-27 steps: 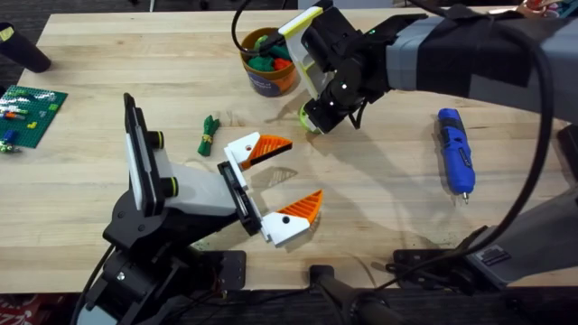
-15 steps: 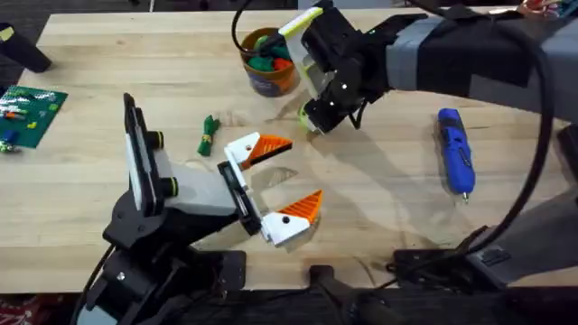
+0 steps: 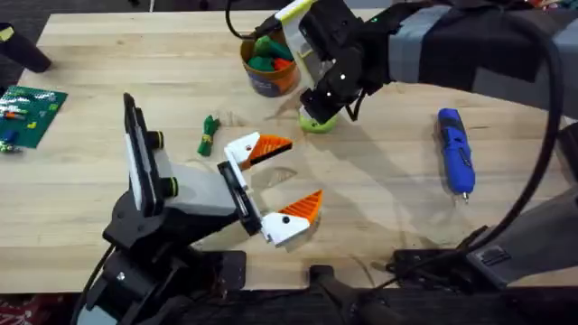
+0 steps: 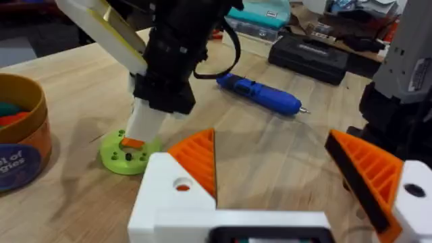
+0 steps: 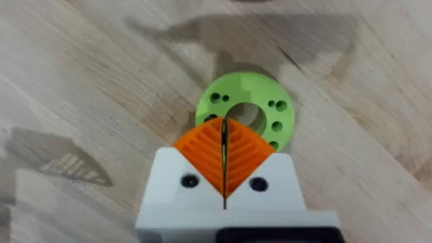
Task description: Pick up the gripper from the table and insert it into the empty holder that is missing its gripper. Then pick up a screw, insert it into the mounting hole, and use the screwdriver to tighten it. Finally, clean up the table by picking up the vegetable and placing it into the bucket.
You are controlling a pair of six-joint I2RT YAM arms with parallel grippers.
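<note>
- Right pincer [image 5: 224, 158] clenched, fingertips pressed together over a green disc [image 5: 246, 110] on the table [image 3: 379, 190].
- Left pincer [image 3: 275, 185] released, jaws wide.
- Screwdriver [image 3: 454, 151] lies well apart from both.

Counter [image 3: 135, 54]: matt wood, plank seams, visible grain. Green ring [image 5: 246, 111]: smooth matt plastic, drilled holes. Right hand [image 5: 224, 156]: white plastic, orange ribbed pads. Screwdriver [image 4: 260, 94]: glossy blue plastic, thin metal tip.
</note>
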